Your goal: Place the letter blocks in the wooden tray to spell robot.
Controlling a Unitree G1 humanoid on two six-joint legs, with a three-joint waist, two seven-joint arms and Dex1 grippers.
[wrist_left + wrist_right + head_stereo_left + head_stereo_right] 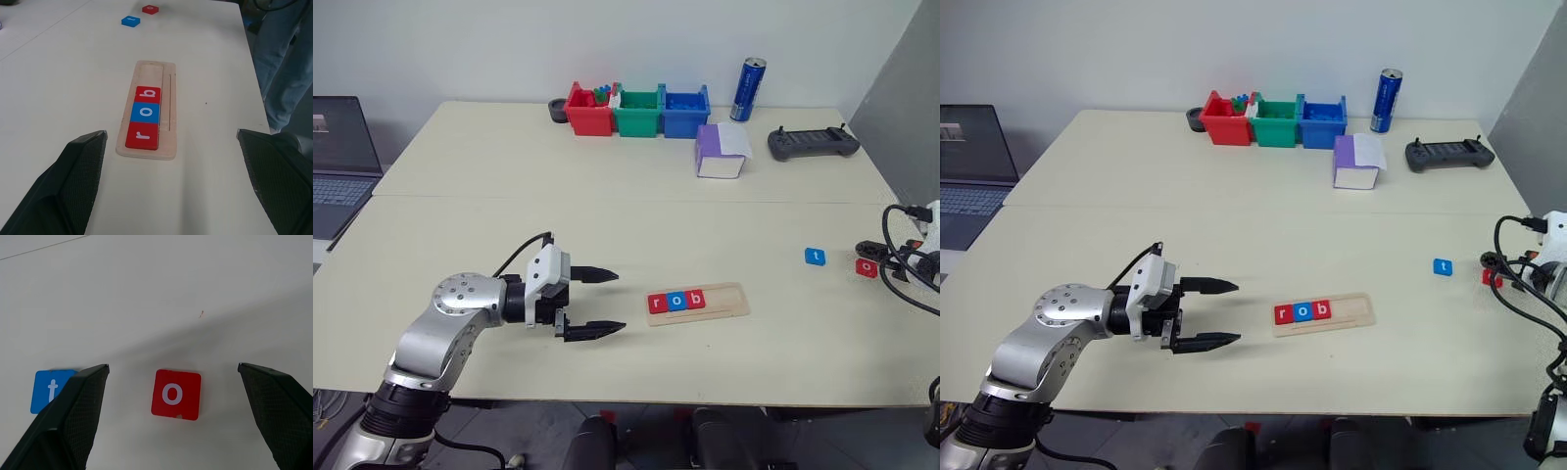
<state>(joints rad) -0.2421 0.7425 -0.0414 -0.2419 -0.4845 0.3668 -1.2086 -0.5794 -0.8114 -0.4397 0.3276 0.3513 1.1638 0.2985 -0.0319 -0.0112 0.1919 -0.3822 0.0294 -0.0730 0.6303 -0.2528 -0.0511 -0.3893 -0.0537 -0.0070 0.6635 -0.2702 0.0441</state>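
The wooden tray (726, 299) lies near the table's front edge. Its left end holds three letter blocks: a red r (143, 135), a blue o (145, 112) and a red b (147, 94). My left gripper (621, 302) hovers open just left of the tray and points at it, with nothing between its fingers. Two blocks lie loose at the far right, a blue t (815, 257) and a red o (867, 266). My right gripper (172, 366) stands open over the red o (176, 394), which lies between its fingers, with the blue t (49, 390) beside one finger.
Red (589, 110), green (638, 113) and blue (685, 111) plastic bins stand at the back, with a blue can (748, 89), a purple-and-white box (721, 152) and a black controller (813, 143) to their right. A laptop (342, 162) sits far left. A person's legs (283, 63) stand by the table.
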